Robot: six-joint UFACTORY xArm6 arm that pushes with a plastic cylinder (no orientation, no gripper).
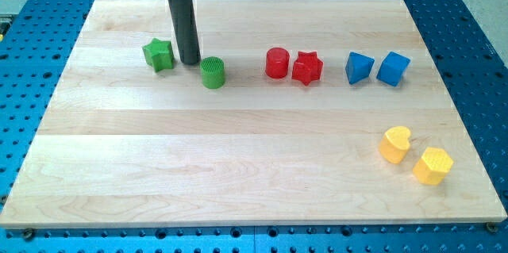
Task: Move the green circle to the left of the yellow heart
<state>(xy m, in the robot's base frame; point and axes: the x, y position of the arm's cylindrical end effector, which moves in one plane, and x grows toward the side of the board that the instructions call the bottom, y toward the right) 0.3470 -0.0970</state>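
Note:
The green circle point(213, 72) sits on the wooden board in the upper left part of the view. The yellow heart point(394, 143) lies far off at the lower right. My tip point(190, 62) rests on the board just up and to the left of the green circle, close to it, between it and the green star point(159, 54).
A red circle point(276, 63) and a red star point(307, 68) sit right of the green circle. A blue triangle-like block point(359, 67) and a blue cube point(393, 69) lie further right. A yellow hexagon point(432, 165) lies beside the heart. The board's edge point(254, 227) drops to a blue perforated table.

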